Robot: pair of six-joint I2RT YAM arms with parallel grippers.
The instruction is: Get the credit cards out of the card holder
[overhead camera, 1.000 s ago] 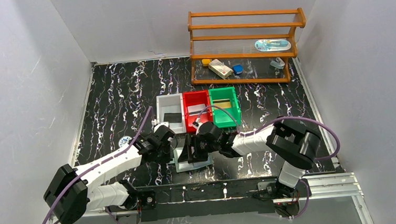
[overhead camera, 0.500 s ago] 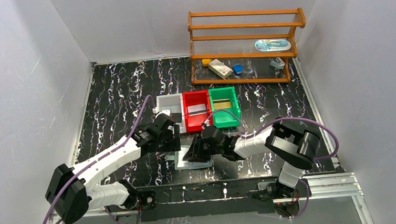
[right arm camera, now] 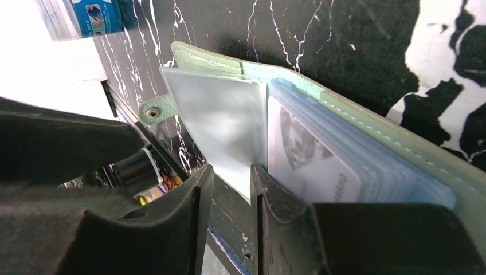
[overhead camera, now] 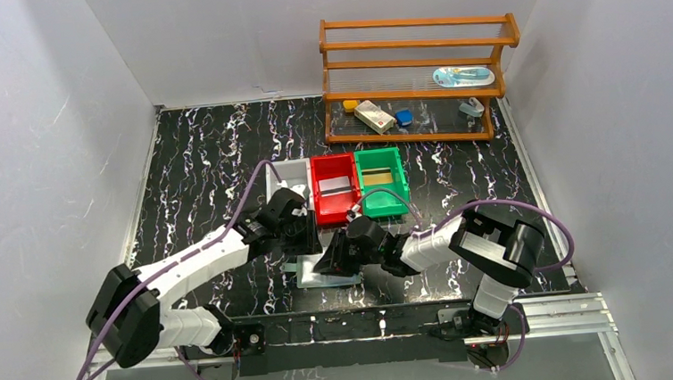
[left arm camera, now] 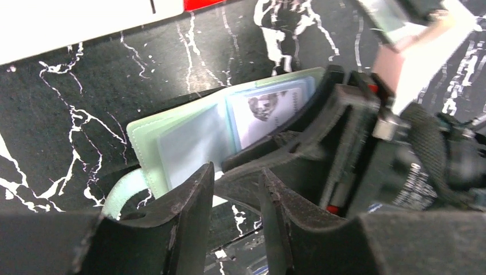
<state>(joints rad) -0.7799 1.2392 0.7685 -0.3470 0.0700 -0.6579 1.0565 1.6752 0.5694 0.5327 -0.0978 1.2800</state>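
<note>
- Left gripper (left arm camera: pixel 236 172): the jaws stood a little apart with nothing between them, poised at 11 o'clock of the open card holder (left arm camera: pixel 143 132).
- Right gripper (right arm camera: pixel 229 169): the jaws were narrowly parted. The lower corner of a clear pocket leaf (right arm camera: pixel 218 120) reached into the gap, and whether it was pinched could not be told.
- Card holder: it lay open on the table (overhead camera: pixel 206 163) between the two grippers, at 6 o'clock of the red bin (overhead camera: pixel 320 211). Its snap tab (right arm camera: pixel 153 112) stuck out at 9 o'clock in the right-wrist view.
- Printed card (right arm camera: pixel 309 160): a pale card sat in the front pocket, at 3 o'clock of the loose leaf. Bluish pockets were stacked behind it, their contents unreadable.
- Handling, as a judgement: the card looked light, stiff and slick, and the sleeves soft, floppy and likely to cling. The holder seemed light enough to slide or lift with a pull. The best hold was probably the card's edge at the pocket mouth, with the other jaws pinning the cover.
- White bin (overhead camera: pixel 280 172) and green bin (overhead camera: pixel 401 185): these flanked the red one, with a grey card (overhead camera: pixel 337 185) and a gold card (overhead camera: pixel 379 177) lying inside.
</note>
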